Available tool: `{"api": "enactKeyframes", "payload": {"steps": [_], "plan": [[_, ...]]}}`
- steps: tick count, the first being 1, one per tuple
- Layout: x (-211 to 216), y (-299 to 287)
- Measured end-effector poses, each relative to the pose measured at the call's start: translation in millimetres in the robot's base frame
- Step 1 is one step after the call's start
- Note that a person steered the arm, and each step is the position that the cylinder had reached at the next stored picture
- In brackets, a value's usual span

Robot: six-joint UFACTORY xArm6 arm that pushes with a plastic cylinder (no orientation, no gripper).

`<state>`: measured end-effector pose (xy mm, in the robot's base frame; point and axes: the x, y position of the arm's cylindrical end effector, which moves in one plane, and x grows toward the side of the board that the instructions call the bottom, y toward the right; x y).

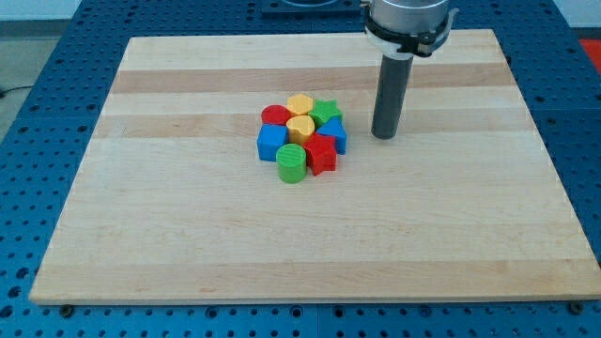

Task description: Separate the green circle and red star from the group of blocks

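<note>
A tight group of blocks sits near the middle of the wooden board (188, 216). The green circle (291, 163) is at the group's bottom edge, touching the red star (321, 154) on its right. Above them are a blue cube (271, 142), a red circle (275, 115), a yellow hexagon (300, 103), a second yellow block (300, 127), a green star (326, 113) and a blue block (336, 134). My tip (383, 137) rests on the board to the right of the group, a short gap from the blue block and green star, touching none.
The board lies on a blue perforated table (56, 56). The arm's grey body (408, 23) hangs over the board's top edge, above the rod.
</note>
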<state>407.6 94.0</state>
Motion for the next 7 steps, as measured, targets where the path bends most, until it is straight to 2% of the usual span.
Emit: {"api": "enactKeyframes", "payload": {"steps": [2,3,4,5,7], "plan": [[30.4,12.4],[69.9,11.4],[109.6,-34.8],[115.8,-115.7],[59.0,-150.9]]}}
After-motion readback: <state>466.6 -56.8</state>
